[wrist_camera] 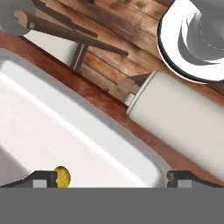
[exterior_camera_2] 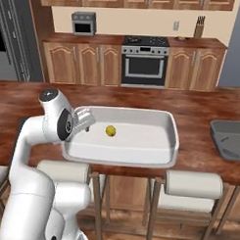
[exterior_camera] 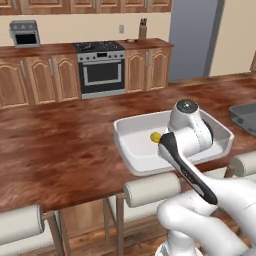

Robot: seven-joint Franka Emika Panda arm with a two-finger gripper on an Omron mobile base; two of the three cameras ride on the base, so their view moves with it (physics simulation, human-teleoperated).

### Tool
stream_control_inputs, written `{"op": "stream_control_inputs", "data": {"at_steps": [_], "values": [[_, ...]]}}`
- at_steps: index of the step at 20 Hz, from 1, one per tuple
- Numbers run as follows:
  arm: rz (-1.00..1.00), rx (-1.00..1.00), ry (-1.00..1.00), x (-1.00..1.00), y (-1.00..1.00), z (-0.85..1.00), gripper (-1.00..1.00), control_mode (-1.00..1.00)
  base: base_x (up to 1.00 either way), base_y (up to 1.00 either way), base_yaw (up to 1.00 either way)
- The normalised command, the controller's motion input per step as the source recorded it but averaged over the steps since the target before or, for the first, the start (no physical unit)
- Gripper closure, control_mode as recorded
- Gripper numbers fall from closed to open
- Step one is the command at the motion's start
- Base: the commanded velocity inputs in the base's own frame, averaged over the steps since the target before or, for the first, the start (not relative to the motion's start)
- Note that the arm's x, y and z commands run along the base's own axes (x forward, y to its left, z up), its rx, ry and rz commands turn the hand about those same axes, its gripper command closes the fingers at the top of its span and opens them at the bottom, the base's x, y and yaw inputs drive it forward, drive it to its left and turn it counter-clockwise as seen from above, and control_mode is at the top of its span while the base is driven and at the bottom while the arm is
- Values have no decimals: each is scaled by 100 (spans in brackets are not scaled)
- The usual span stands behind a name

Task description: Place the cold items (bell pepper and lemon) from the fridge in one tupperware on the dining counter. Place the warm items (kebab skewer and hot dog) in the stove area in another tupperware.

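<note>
Arm's wrist is blocking just the right edge of the lemon (exterior_camera: 155,136) in left base view, most of it showing inside the white tupperware (exterior_camera: 131,150); its near rim is getting covered too. Second, grey tupperware (exterior_camera_2: 228,140) is running off the right edge in both base views. Hand view: lemon is getting clipped at the bottom, beside a fingertip (wrist_camera: 43,177). Small items on the stove (exterior_camera_2: 146,41) and the counter right of it are too tiny to identify. Stools (exterior_camera_2: 193,184) are cut off low.
</note>
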Motion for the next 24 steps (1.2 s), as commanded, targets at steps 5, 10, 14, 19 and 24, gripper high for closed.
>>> {"op": "stream_control_inputs", "data": {"at_steps": [5,10,14,19,24], "values": [[0,0,0,0,0,0,-100,100,-95,37,0],[0,0,0,0,0,0,-100,100,-98,85,-1],[0,0,0,0,0,0,-100,100,-79,100,-3],[0,0,0,0,0,0,-100,100,-24,100,-12],[0,0,0,0,0,0,-100,100,0,100,-18]]}}
